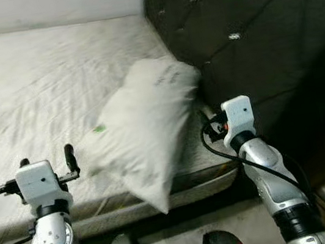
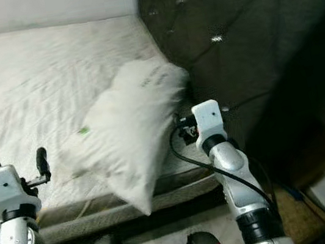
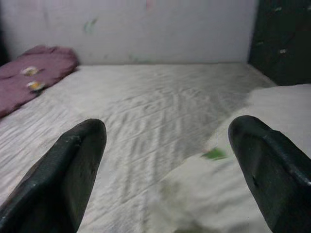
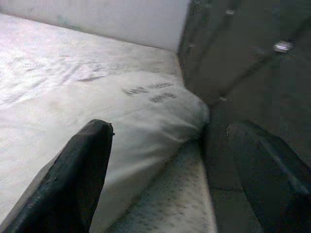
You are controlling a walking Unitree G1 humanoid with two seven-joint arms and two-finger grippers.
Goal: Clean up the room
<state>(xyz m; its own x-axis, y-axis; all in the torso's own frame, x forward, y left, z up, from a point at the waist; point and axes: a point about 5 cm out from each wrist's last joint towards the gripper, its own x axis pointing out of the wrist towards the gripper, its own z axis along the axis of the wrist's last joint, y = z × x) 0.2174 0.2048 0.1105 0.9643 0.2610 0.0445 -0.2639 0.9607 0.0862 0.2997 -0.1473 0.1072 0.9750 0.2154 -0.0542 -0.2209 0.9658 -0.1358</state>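
In the centre of the head views, a white pillow is seen lying slantwise on the bed, its upper end pressed near the dark tufted headboard and its lower corner hanging over the mattress edge. Dark print is visible on its upper part, and a small green mark is seen on its left side. The bed is covered by a pale quilted sheet that fills the upper left of the frame, with a light wall behind it.

At the lower left, the left pincer is held above the mattress edge just left of the pillow, its fingers spread wide with nothing between them. At the lower right, the right pincer is raised beside the pillow's right side, near the headboard, and is likewise spread and empty. A black cable is looped along the right arm.

In the upper left of the left wrist view, a maroon cloth is seen bunched on the bed against the wall.
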